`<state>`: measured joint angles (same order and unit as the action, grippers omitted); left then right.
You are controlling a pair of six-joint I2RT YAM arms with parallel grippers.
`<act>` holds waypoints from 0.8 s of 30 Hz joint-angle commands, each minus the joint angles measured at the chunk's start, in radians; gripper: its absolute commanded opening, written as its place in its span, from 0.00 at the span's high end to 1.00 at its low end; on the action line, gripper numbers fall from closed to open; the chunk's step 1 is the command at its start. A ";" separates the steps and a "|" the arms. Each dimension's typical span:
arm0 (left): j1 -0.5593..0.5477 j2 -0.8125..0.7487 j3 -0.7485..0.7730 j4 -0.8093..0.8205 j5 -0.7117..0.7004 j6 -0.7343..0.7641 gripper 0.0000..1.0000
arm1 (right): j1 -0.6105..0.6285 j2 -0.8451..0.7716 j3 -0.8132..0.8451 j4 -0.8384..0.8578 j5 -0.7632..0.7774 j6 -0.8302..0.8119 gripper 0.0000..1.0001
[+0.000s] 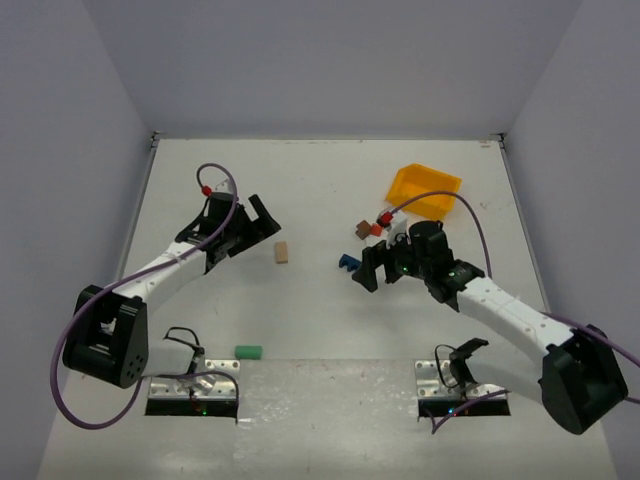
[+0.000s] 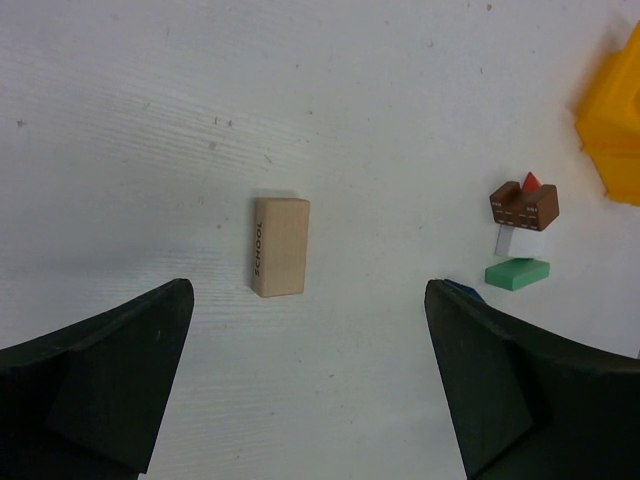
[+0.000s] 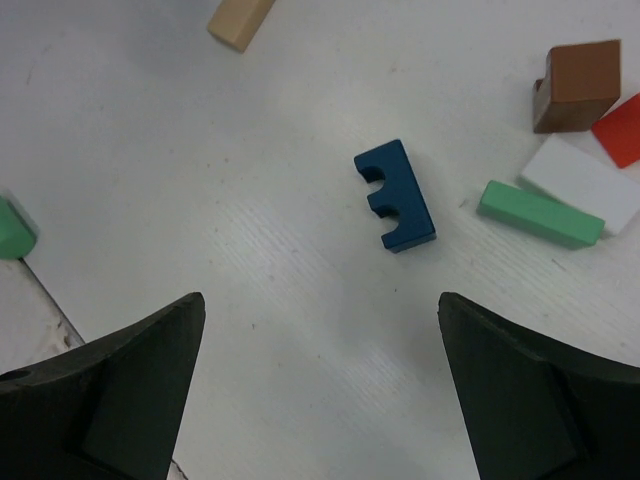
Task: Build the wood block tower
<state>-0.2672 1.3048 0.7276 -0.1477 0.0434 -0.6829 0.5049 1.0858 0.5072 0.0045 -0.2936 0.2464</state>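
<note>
The wooden blocks lie loose on the white table, none stacked. A tan block point(image 2: 280, 246) marked SCHOOL lies flat just ahead of my open, empty left gripper point(image 2: 308, 300), also seen from above point(image 1: 260, 226). A blue notched block point(image 3: 395, 195) lies ahead of my open, empty right gripper point(image 3: 320, 305), which hovers close beside it in the top view point(image 1: 372, 262). Beyond the blue block, a green bar point(image 3: 540, 213), a white block point(image 3: 580, 183), a red piece point(image 3: 620, 130) and a brown block point(image 3: 578, 85) sit clustered together.
A yellow bin point(image 1: 424, 190) stands at the back right, behind the cluster. Another green block point(image 1: 248, 351) lies alone near the front edge, close to the left arm's base. Metal base plates point(image 1: 192, 385) sit at the near edge.
</note>
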 commanded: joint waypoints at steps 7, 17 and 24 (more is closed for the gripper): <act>-0.007 -0.014 -0.021 0.070 0.091 0.048 0.00 | 0.066 0.315 0.067 0.222 0.185 -0.097 0.01; -0.032 -0.010 -0.061 0.104 0.145 0.023 0.00 | 0.072 0.387 0.029 0.354 0.124 -0.158 0.02; -0.120 0.001 -0.050 0.105 0.117 0.017 0.00 | 0.079 0.464 0.044 0.384 0.129 -0.228 0.13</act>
<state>-0.3364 1.3052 0.6697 -0.0910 0.1558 -0.6628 0.5751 1.5150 0.5316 0.3140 -0.1637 0.0821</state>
